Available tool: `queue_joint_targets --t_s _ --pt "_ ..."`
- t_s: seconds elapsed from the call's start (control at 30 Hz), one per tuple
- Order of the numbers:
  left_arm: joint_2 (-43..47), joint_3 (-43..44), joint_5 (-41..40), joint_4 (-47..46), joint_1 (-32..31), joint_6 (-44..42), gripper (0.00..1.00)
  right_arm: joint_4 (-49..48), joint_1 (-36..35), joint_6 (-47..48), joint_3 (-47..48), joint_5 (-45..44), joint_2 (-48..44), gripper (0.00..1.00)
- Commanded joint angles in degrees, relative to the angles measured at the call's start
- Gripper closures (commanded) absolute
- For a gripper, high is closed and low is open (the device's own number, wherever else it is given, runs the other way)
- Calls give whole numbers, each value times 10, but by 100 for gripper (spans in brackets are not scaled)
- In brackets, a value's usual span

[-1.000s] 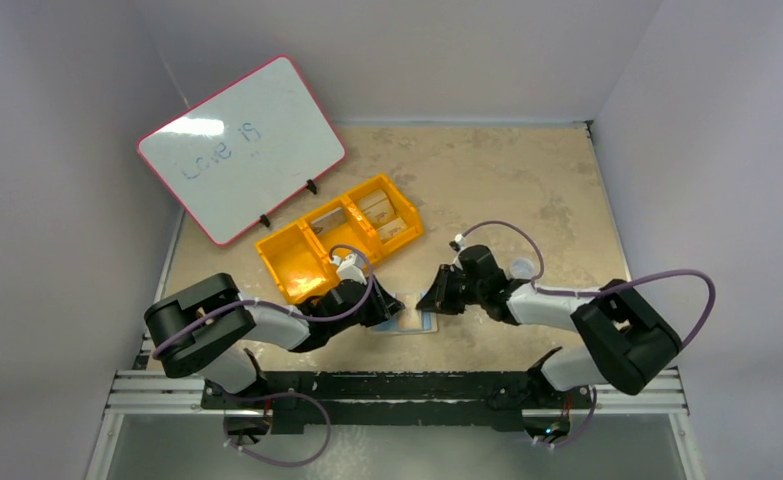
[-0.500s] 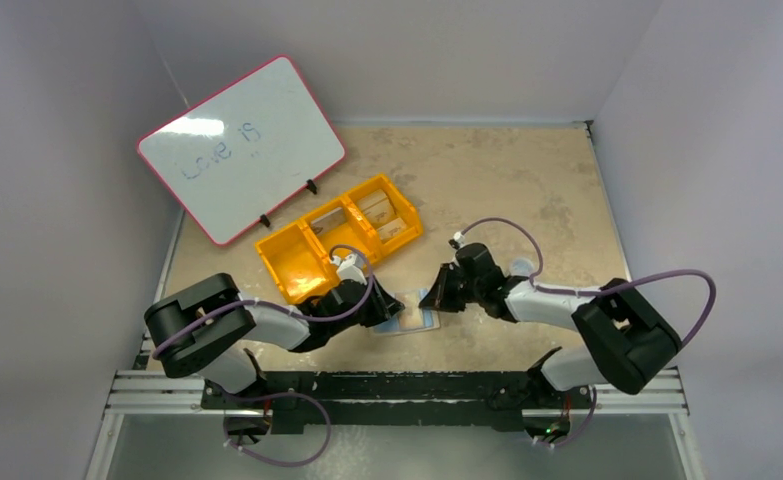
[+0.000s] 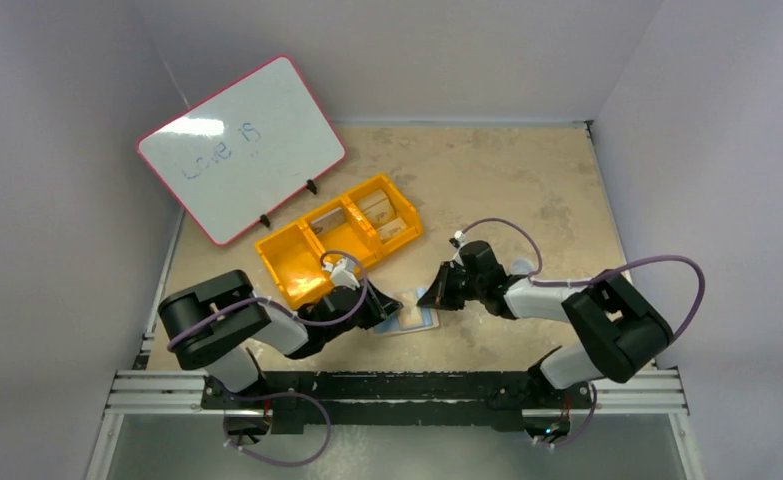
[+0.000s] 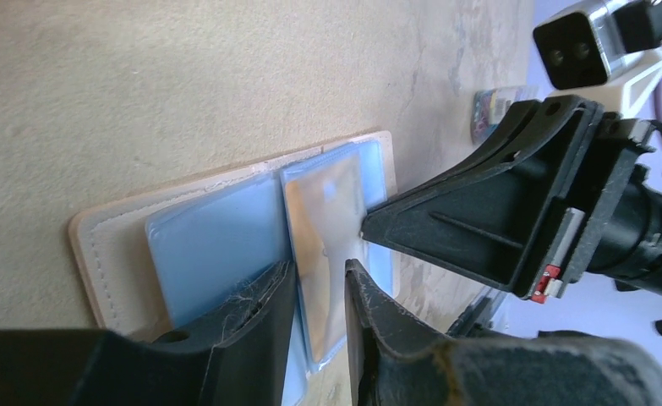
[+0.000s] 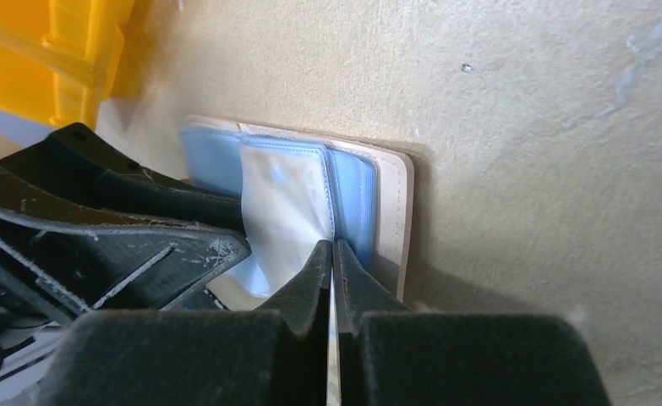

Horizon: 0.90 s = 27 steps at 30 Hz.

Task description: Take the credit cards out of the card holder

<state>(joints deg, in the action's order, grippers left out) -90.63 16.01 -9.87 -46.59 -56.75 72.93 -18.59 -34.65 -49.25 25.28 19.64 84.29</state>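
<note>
The card holder (image 3: 419,320) lies open on the table between both arms, tan rim (image 4: 99,245) around light-blue panels (image 5: 211,159). A tan credit card (image 4: 327,216) sits inside a clear sleeve on its middle leaf. My left gripper (image 4: 319,275) stands slightly open at the holder's near edge, one finger on each side of that sleeve's lower part. My right gripper (image 5: 333,245) is shut on the sleeve's free edge, and the glossy leaf (image 5: 281,203) curves up to its tips. Whether the card itself is pinched is hidden. From above, the two grippers (image 3: 387,312) (image 3: 433,299) face each other across the holder.
A yellow three-compartment bin (image 3: 339,248) sits just behind the left gripper. A pink-rimmed whiteboard (image 3: 239,148) leans at the back left. A small pale flat item (image 3: 520,268) lies on the table behind the right wrist.
My right gripper has closed onto the sleeve edge and drawn it slightly up. The holder has shifted a little. The left gripper stays in place.
</note>
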Motion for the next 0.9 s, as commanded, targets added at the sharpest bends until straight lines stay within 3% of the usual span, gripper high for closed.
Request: queue_joint_targets --t_s 0.0,0.4,0.73,0.87 --pt "-39 -48 -23 -45 -3 48 71 10 -10 0 -37 -20 62 100" --pt "-73 -94 -61 -135 -9 105 94 -5 -10 -9 -41 -6 64 100" --pt "-105 -61 -30 -147 -9 83 88 -31 -11 7 -35 10 59 100" --pt "-117 -35 -1 -139 -10 59 96 -28 -11 22 -23 17 37 100"
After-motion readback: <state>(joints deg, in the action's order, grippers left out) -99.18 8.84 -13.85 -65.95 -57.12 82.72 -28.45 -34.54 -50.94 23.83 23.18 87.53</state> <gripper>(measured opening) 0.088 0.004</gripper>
